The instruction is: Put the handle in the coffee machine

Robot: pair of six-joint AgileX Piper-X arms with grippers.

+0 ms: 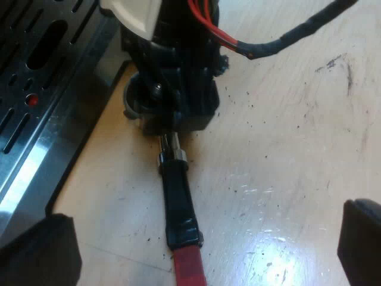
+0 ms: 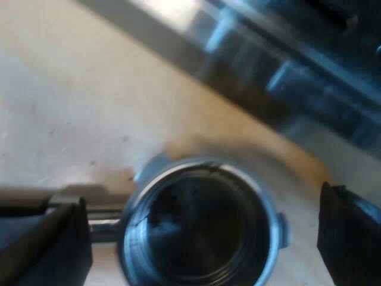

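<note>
Right now the metal holder (image 1: pixel 177 196) lies flat on the desk (image 1: pixel 286 137), just beside the espresso machine's slotted drip tray (image 1: pixel 36 89) and not locked into the machine. Its dark handle points away from the tray and ends in red (image 1: pixel 189 269).

My left tool (image 1: pixel 205 235) hangs over that handle with its two black fingers (image 1: pixel 44 250) spread wide, one on each side. It is open and grips nothing. Farther along the holder, my right tool (image 1: pixel 172 101) sits over the holder's round head, hiding most of it.

Seen from the right wrist, the holder's basket (image 2: pixel 262 196) faces up, its inside dark, resting on the pale desk (image 2: pixel 71 107) near the machine's steel base (image 2: pixel 286 65). My right tool (image 2: pixel 199 235) straddles the basket – its fingers (image 2: pixel 348 232) stand apart, with a gap showing between one finger and the rim, so it is open. Dark specks are scattered on the desk around the handle.
</note>
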